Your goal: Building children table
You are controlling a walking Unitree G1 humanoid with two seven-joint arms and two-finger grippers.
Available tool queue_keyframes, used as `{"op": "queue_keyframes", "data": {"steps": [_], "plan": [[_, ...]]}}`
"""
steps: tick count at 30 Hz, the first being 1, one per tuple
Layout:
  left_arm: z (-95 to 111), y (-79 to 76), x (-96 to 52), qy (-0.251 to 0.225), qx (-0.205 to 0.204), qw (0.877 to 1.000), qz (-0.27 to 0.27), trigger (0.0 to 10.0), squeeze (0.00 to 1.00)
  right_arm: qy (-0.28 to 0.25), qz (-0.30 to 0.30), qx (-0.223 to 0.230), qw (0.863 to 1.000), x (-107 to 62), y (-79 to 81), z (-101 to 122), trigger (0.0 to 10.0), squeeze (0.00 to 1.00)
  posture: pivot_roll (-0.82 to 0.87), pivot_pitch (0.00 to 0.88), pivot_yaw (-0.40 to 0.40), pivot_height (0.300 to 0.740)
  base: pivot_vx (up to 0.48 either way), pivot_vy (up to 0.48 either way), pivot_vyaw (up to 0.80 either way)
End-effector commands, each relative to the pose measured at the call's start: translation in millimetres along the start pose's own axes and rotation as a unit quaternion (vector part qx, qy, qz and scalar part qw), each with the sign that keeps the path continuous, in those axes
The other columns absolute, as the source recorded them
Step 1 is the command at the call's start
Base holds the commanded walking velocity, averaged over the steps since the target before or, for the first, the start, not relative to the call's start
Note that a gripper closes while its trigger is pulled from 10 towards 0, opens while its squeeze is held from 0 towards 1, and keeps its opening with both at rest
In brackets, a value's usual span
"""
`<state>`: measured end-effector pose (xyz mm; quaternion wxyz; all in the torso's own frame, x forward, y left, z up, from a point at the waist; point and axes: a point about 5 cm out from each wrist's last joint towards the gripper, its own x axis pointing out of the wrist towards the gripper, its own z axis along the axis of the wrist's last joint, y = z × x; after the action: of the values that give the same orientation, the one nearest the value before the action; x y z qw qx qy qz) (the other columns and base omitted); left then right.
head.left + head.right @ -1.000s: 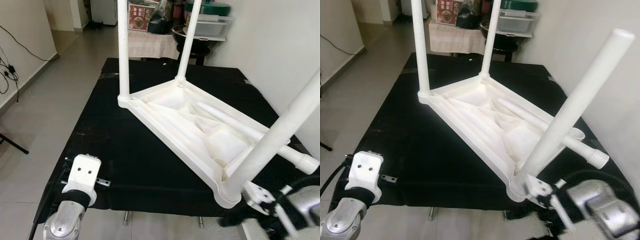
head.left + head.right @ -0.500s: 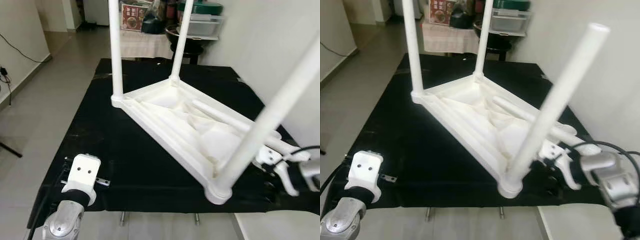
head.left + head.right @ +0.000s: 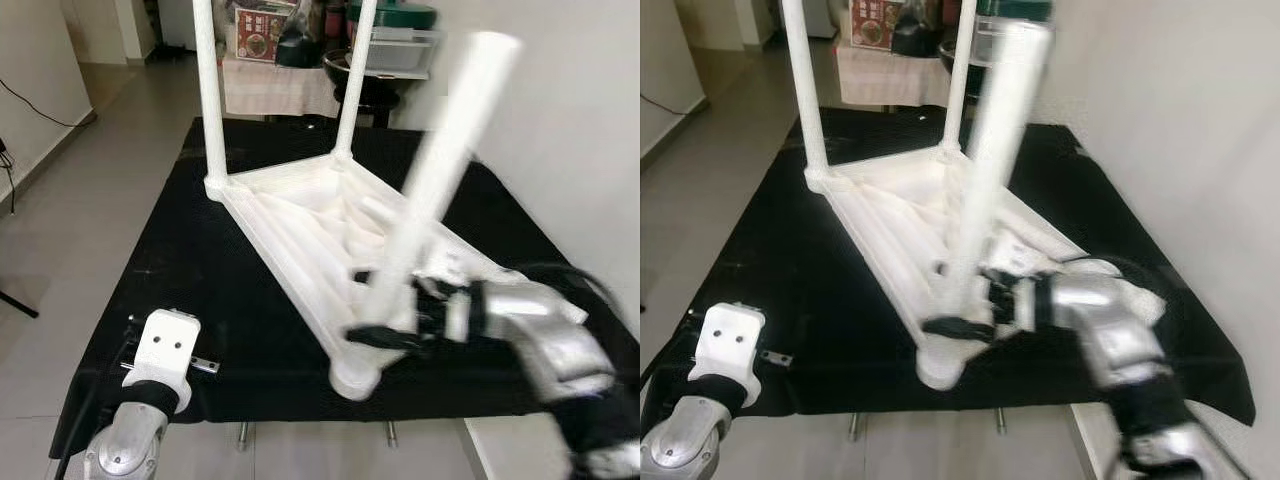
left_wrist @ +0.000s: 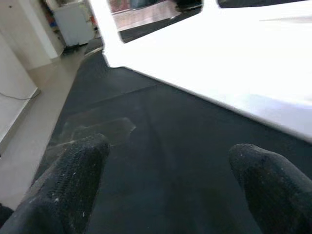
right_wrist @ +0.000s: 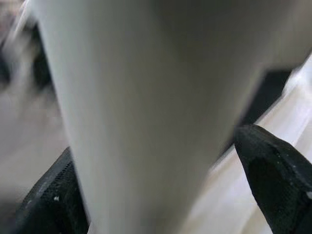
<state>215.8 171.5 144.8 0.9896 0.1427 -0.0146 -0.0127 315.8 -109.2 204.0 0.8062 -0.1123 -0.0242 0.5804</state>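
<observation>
Right gripper [image 3: 385, 320] straddles the near table leg [image 3: 430, 180] — fingers apart

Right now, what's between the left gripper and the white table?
Just bare black mat, seen in the left wrist view. The left gripper hangs open short of the upturned table, not touching it.

Smooth white plastic table [image 3: 300, 215]; matt black cloth [image 3: 200, 270]

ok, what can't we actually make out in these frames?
- Right gripper: motion-blurred in the eye views; whether it clamps the near leg is unclear, though the right wrist view has a finger on each side.
- Far legs: tops cut by the upper edge.
- Loose leg in the tabletop: hidden behind the arm.
</observation>
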Motion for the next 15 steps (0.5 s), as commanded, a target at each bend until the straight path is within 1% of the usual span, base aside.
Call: {"op": "queue_keyframes", "data": {"steps": [1, 2, 3, 4, 5, 8, 9, 10, 12, 13, 14, 15], "plan": [[-0.8, -2.2, -0.6, 0.003, 0.005, 1.000, -0.002, 10.0, 0.00, 0.000, -0.040, -0.022, 0.999, 8.3, -8.1, 7.2, 10.0, 0.00, -0.07, 0.039, -0.114, 0.740, 0.000, 0.000, 0.00], [-0.6, -2.5, -0.7, 0.002, 0.005, 1.000, -0.002, 10.0, 0.00, -0.012, -0.050, -0.024, 0.998, 21.9, -9.2, 10.8, 10.0, 0.00, -0.07, 0.039, -0.114, 0.740, 0.000, 0.000, 0.00], [-0.6, -2.5, -0.7, 0.002, 0.005, 1.000, -0.002, 10.0, 0.00, -0.012, -0.050, -0.024, 0.998, 21.9, -9.2, 10.8, 10.0, 0.00, -0.07, 0.039, -0.114, 0.740, 0.000, 0.000, 0.00], [-0.3, -2.8, -0.6, 0.002, 0.006, 1.000, -0.002, 10.0, 0.00, -0.020, -0.060, -0.026, 0.998, 32.8, -10.1, 14.1, 10.0, 0.00, -0.06, 0.038, -0.116, 0.740, 0.000, 0.000, 0.00], [-0.3, -2.8, -0.6, 0.002, 0.006, 1.000, -0.002, 10.0, 0.00, -0.020, -0.060, -0.026, 0.998, 32.8, -10.1, 14.1, 10.0, 0.00, -0.06, 0.038, -0.116, 0.740, 0.000, 0.000, 0.00], [1.6, -5.4, -1.8, -0.001, 0.013, 1.000, -0.005, 10.0, 0.00, -0.053, -0.068, -0.028, 0.996, 79.4, -4.7, 31.1, 10.0, 0.00, -0.04, 0.037, -0.124, 0.740, 0.000, 0.000, 0.00], [1.6, -5.4, -1.8, -0.001, 0.013, 1.000, -0.005, 10.0, 0.00, -0.053, -0.068, -0.028, 0.996, 79.4, -4.7, 31.1, 10.0, 0.00, -0.04, 0.037, -0.124, 0.740, 0.000, 0.000, 0.00], [2.2, -6.7, -2.8, -0.001, 0.014, 1.000, -0.006, 10.0, 0.00, -0.061, -0.066, -0.032, 0.995, 96.8, 0.8, 37.9, 10.0, 0.00, -0.03, 0.039, -0.126, 0.740, 0.000, 0.000, 0.00], [2.2, -6.7, -2.8, -0.001, 0.014, 1.000, -0.006, 10.0, 0.00, -0.061, -0.066, -0.032, 0.995, 96.8, 0.8, 37.9, 10.0, 0.00, -0.03, 0.039, -0.126, 0.740, 0.000, 0.000, 0.00], [2.3, -7.2, -3.1, -0.001, 0.015, 1.000, -0.006, 10.0, 0.00, -0.063, -0.073, -0.034, 0.995, 106.4, 3.4, 41.3, 10.0, 0.00, -0.03, 0.039, -0.128, 0.740, 0.000, 0.000, 0.00], [2.3, -7.2, -3.1, -0.001, 0.015, 1.000, -0.006, 10.0, 0.00, -0.063, -0.073, -0.034, 0.995, 106.4, 3.4, 41.3, 10.0, 0.00, -0.03, 0.039, -0.128, 0.740, 0.000, 0.000, 0.00], [2.4, -7.7, -3.3, -0.001, 0.016, 1.000, -0.007, 10.0, 0.00, -0.066, -0.081, -0.029, 0.994, 115.4, 5.8, 44.6, 10.0, 0.00, -0.03, 0.038, -0.131, 0.740, 0.000, 0.000, 0.00]]}}
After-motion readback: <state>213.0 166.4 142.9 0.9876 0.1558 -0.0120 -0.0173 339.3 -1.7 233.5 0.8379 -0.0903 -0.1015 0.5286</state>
